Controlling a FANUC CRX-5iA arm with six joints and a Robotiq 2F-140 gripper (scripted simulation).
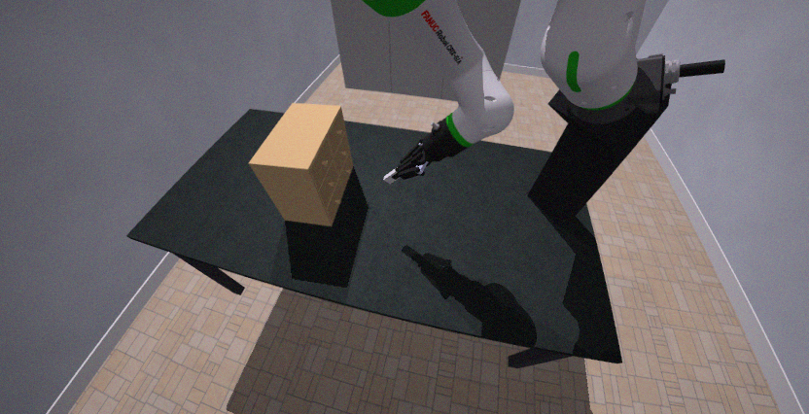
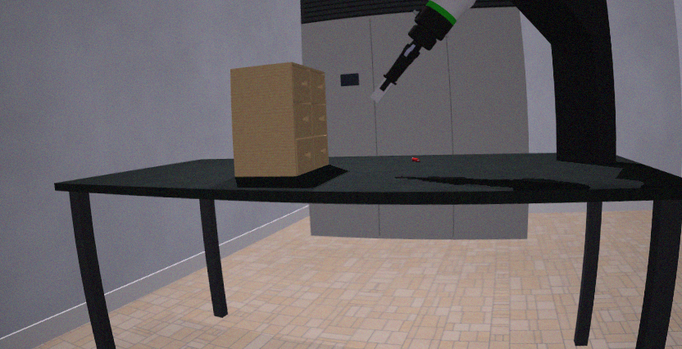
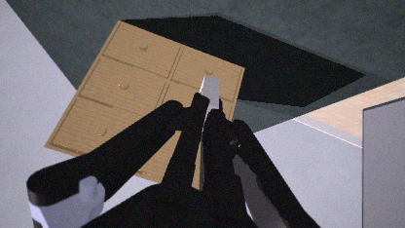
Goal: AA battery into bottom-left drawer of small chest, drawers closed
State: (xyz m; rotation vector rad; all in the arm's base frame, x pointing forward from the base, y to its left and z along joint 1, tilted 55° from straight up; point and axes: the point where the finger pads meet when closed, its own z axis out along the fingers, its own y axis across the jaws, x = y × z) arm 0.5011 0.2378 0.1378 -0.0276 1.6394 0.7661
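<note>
The small tan chest (image 1: pixel 299 168) (image 2: pixel 266 118) (image 3: pixel 127 88) stands on the left part of the dark table (image 1: pixel 480 213) (image 2: pixel 476 168), its drawer fronts all flush. The AA battery (image 2: pixel 416 159) is a tiny red thing lying on the table to the right of the chest; in the top view it is hidden. My gripper (image 1: pixel 390 177) (image 2: pixel 377 96) (image 3: pixel 207 88) is shut with nothing between the fingers. It hangs tilted in the air in front of the drawer fronts, about level with the chest's top and clear of it, well above the battery.
The robot's black base column (image 1: pixel 588 162) (image 2: pixel 586 84) stands at the table's right end. A grey cabinet (image 2: pixel 415 123) stands behind the table. The chest and arm cast dark shadows on the table.
</note>
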